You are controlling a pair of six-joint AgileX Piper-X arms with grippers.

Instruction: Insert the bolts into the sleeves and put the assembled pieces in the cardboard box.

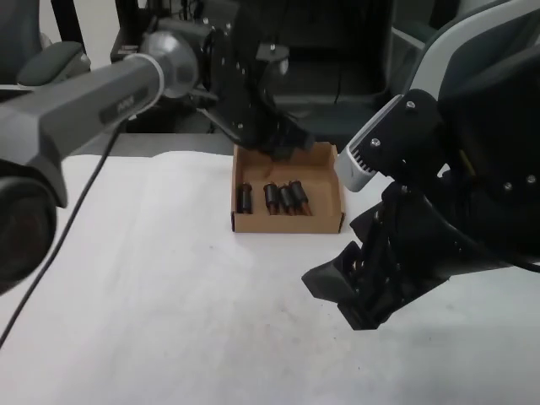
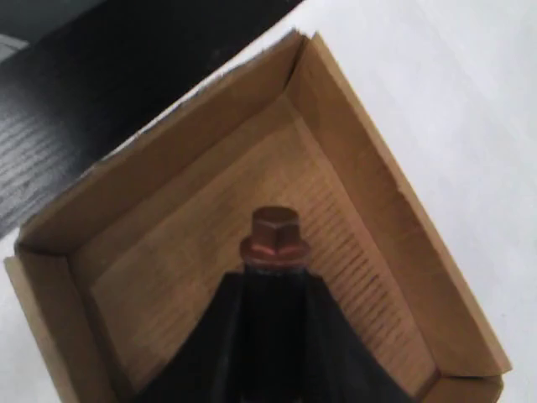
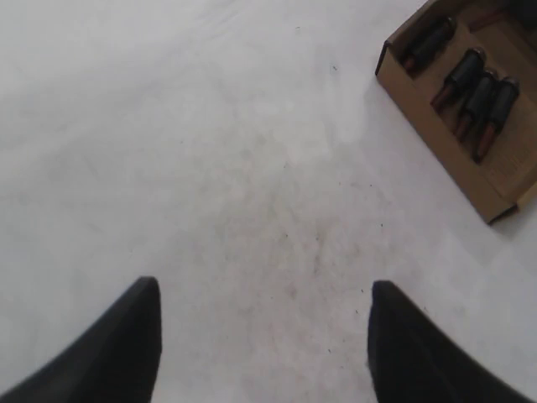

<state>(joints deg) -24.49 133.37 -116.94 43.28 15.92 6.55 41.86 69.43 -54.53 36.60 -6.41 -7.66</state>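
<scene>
Bolt (image 2: 273, 237) clamped in left end effector (image 2: 273, 285) over cardboard box (image 2: 382, 197); right end effector (image 3: 263, 294) spread.

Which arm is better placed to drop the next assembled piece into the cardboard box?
Left. The left gripper holds a bolt over the box; the right gripper hangs open above the cloth, away from it.

A white cover (image 1: 169, 321) lies over the bench, evenly lit and faintly speckled near its middle. Past its far edge runs a dark, wood-grained surface (image 2: 75, 117). Beyond that stands dark furniture, with a grey padded seat (image 1: 51, 59) at the far left, before a pale wall (image 1: 93, 21).
</scene>
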